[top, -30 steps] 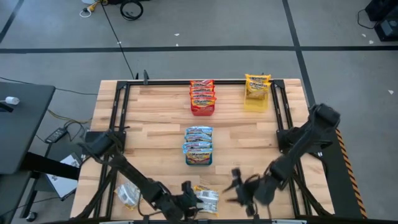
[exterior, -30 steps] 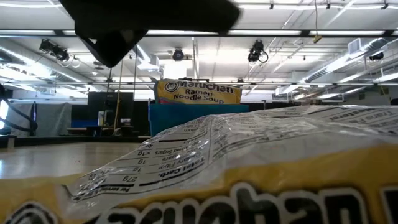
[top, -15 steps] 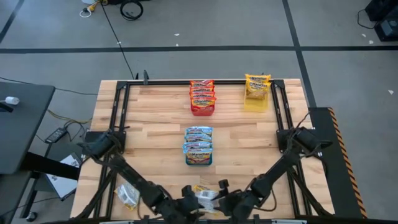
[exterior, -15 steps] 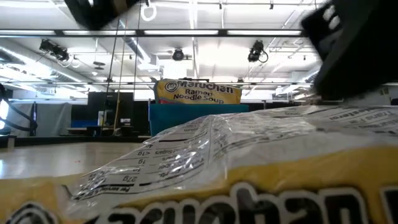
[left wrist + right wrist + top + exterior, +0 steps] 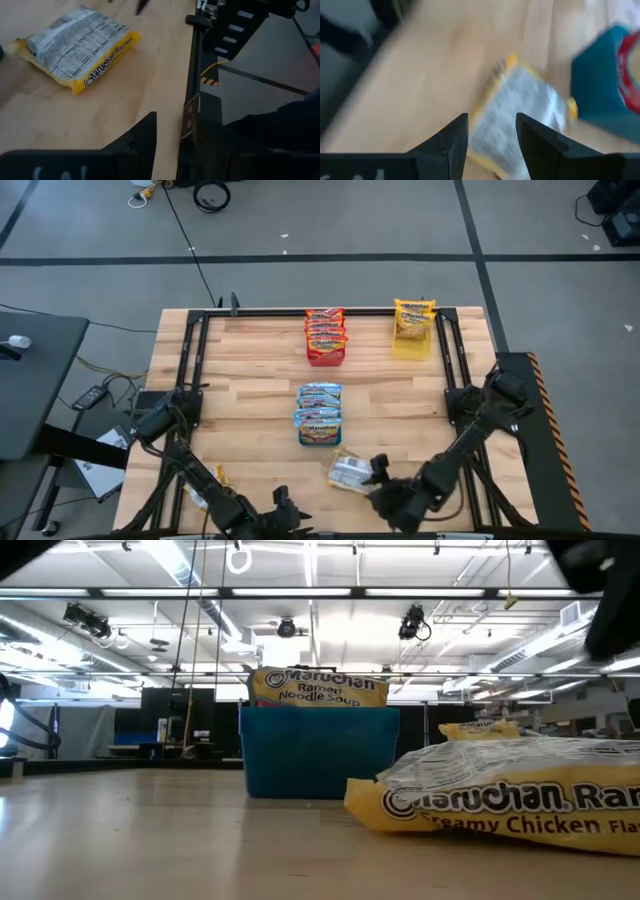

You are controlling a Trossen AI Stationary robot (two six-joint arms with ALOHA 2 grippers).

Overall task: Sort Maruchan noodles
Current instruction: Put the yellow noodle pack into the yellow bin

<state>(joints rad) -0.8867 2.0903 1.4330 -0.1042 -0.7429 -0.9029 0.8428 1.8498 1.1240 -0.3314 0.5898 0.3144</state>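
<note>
A yellow noodle packet (image 5: 350,471) lay flat on the table (image 5: 250,395), printed back up, near the front edge and just right of the middle; it sat just in front of the blue tray (image 5: 319,436); no fingers held it. The right gripper (image 5: 385,490) hung just beside it, on the side of the front right corner; its fingers (image 5: 451,145) stood partly open with nothing between them and pointed at the packet, most likely so it could take hold next. The left gripper (image 5: 280,510) was at the front edge, toward the left; I could not tell how its fingers stood. Another yellow packet (image 5: 204,494) lay near the front left corner, part hidden by the left arm.

The blue tray in the middle of the table held blue packets (image 5: 320,412); the red tray (image 5: 325,356) at the back edge held red packets (image 5: 325,330); the yellow tray (image 5: 413,340) near the back right corner held yellow packets (image 5: 414,311); each colour had its own home, so the loose yellow ones probably belonged in the yellow tray, well apart from them.
</note>
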